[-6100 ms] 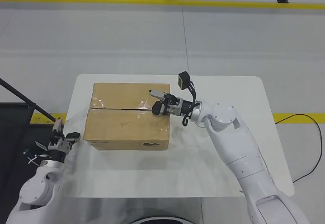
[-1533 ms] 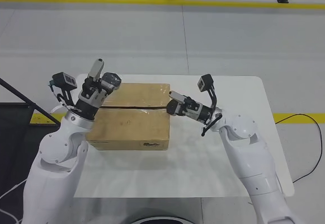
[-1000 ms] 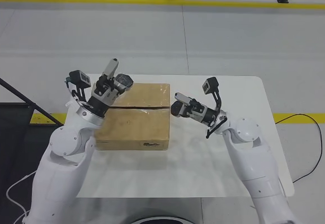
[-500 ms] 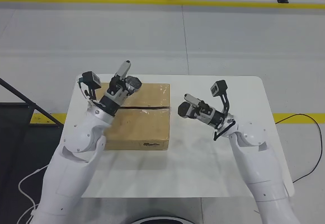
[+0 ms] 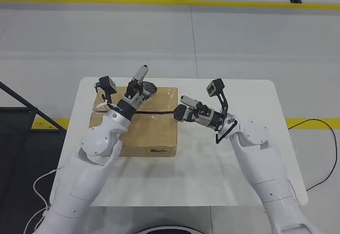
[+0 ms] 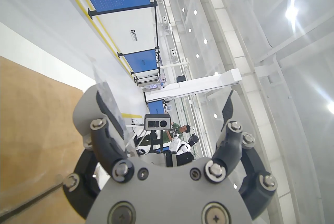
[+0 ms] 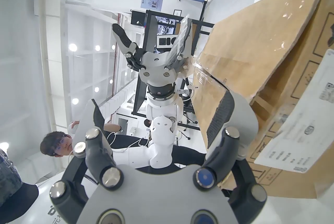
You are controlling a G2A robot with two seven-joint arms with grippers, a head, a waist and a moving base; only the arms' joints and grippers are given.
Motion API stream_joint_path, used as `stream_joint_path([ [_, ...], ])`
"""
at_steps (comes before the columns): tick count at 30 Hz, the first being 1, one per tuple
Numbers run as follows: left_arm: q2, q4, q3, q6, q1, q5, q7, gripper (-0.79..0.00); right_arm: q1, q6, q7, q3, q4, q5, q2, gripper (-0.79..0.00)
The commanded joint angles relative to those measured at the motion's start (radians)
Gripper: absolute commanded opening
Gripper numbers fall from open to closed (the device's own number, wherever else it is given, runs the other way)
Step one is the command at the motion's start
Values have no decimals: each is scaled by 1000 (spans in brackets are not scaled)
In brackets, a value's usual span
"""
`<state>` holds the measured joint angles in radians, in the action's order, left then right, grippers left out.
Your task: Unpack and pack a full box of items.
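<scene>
A brown cardboard box [image 5: 146, 126] lies on the white table [image 5: 246, 117], its two top flaps meeting at a dark seam. My left gripper [image 5: 144, 79] hangs open above the far flap near the seam, with a strip of clear tape [image 6: 104, 86] stuck to one finger. In the right wrist view that left gripper [image 7: 154, 53] shows farther off. My right gripper [image 5: 180, 112] is open at the seam's right end, one finger [image 7: 224, 115] over the box top. The far flap [image 7: 263, 34] stands slightly lifted at that end.
A white label [image 7: 300, 131] covers part of the box's right end. A black stand [image 5: 11, 93] and a dark mat lie off the table's left side. Bare table lies in front of the box and to its right.
My left gripper has moved right, farther over the box top. My right gripper has moved left, from beside the box to the right end of its seam.
</scene>
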<state>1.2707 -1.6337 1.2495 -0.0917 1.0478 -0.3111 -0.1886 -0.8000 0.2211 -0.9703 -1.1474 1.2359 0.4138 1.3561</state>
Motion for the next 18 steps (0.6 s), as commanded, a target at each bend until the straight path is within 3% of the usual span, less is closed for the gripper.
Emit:
stream_joint_path([
  [1, 2, 6, -5, -1, -3, 0, 0, 0, 31, 9, 2, 34, -47, 14, 10, 0],
  [9, 9, 28, -18, -5, -7, 5, -5, 0, 115, 46, 4, 137, -190, 71, 50, 0],
  [18, 19, 26, -41, 1, -25, 15, -13, 0, 156, 79, 2, 166, -276, 101, 71, 0],
])
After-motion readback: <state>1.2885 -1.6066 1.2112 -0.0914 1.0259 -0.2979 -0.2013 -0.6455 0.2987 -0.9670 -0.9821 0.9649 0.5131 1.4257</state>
